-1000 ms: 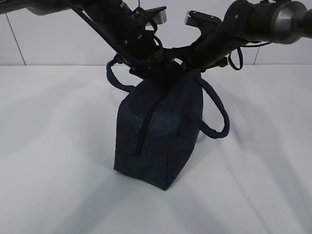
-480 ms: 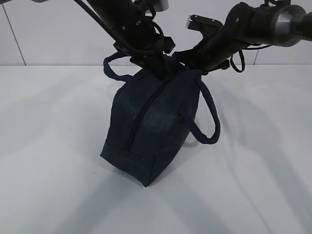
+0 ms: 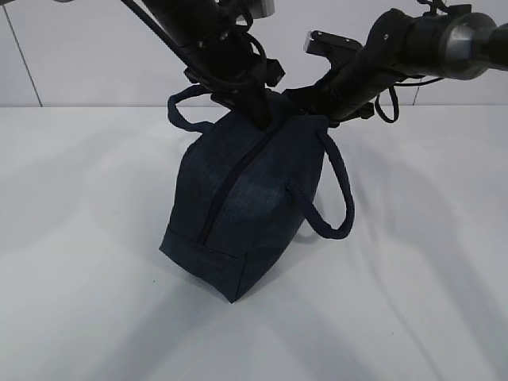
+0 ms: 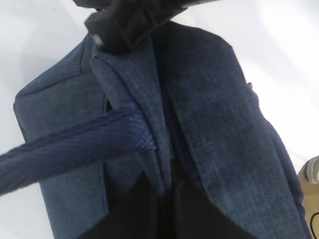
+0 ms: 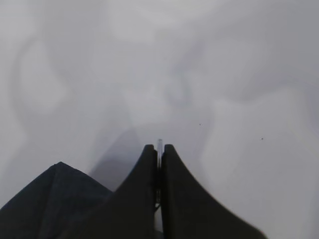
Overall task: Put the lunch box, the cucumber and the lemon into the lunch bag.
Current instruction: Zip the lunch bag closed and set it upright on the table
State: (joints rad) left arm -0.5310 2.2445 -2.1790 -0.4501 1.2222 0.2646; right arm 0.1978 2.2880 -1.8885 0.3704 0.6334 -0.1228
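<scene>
My left claw [image 3: 258, 111] is clenched on the top of the navy lunch bag [image 3: 238, 206], at the far end of its closed zipper [image 3: 226, 186], and the bag leans with its near bottom corner on the white surface [image 3: 95, 262]. My right claw [image 3: 305, 107] is pressed shut at the bag's top right edge, though I cannot tell whether it pinches the fabric. One loop handle [image 3: 333, 190] hangs down the right side, the other [image 3: 181, 111] makes a short loop at the top left edge.

I'm seeing the lunch bag [image 3: 238, 206] sitting tilted on the white table — dark navy, zipper running closed along its top, one loop handle hanging right.
</scene>
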